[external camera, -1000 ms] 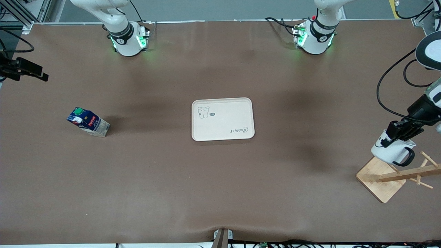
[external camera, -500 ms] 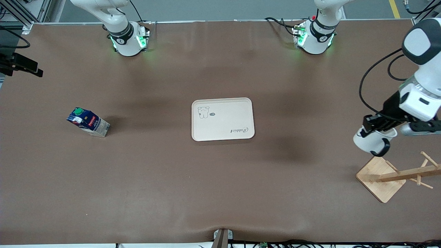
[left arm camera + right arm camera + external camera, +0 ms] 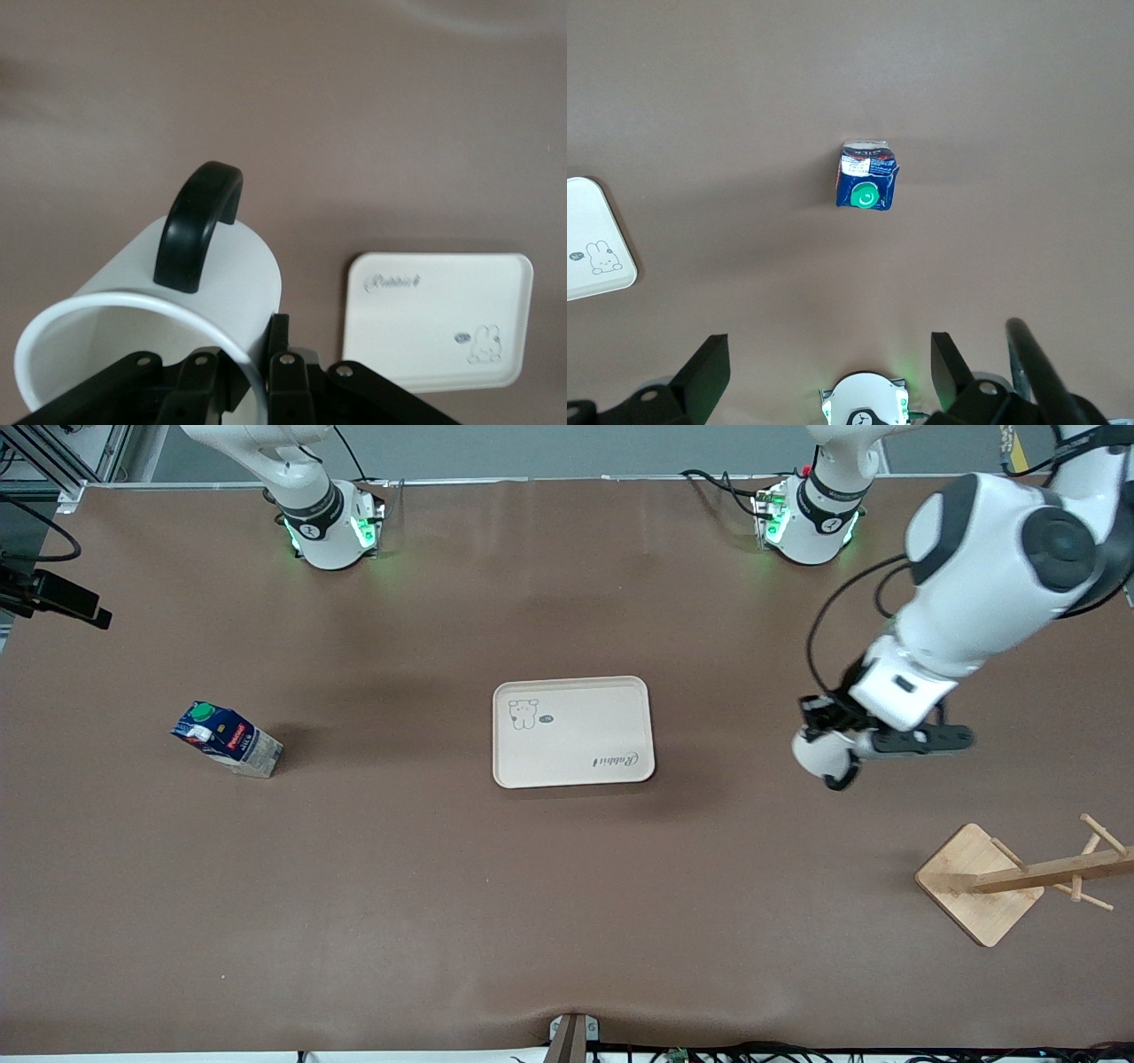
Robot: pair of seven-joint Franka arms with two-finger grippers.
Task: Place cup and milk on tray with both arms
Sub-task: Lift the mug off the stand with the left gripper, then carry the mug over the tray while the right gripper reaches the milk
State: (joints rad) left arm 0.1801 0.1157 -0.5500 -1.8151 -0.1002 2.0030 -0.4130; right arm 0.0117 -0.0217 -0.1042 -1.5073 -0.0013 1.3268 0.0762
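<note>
Desk [image 3: 549, 921]: brown surface carrying all items listed.

Tray [image 3: 573, 732]: cream, rounded rectangle with raised rim, lying flat at the middle of the desk. Rabbit drawing near one corner, dark cursive lettering near the corner diagonal to it. Nothing on it. Also seen in the left wrist view [image 3: 438, 320] and, as one corner only, in the right wrist view [image 3: 592, 241].

Milk [image 3: 227, 739]: dark blue carton, green screw cap, red label, pale lower part. Stands on the desk toward the right arm's end, well apart from the tray, untouched. In the right wrist view [image 3: 867, 173] it is seen from above, cap uppermost.

Cup [image 3: 817, 755]: white mug with black loop handle, held in the air over bare desk between the tray and the wooden rack. In the left wrist view [image 3: 168, 328] the handle faces toward the camera and the rim is pinched by the fingers.

Left gripper [image 3: 826, 721]: fingers [image 3: 283, 376] closed on the cup's rim, one inside the wall and one outside; carried above the desk toward its middle.

Right gripper [image 3: 830, 372]: high above the milk; fingers spread fully wide, holding nothing.

Wooden rack [image 3: 1005, 879]: square wooden base with a pegged post, near the edge of the desk at the left arm's end, nearer the front camera than the cup.
</note>
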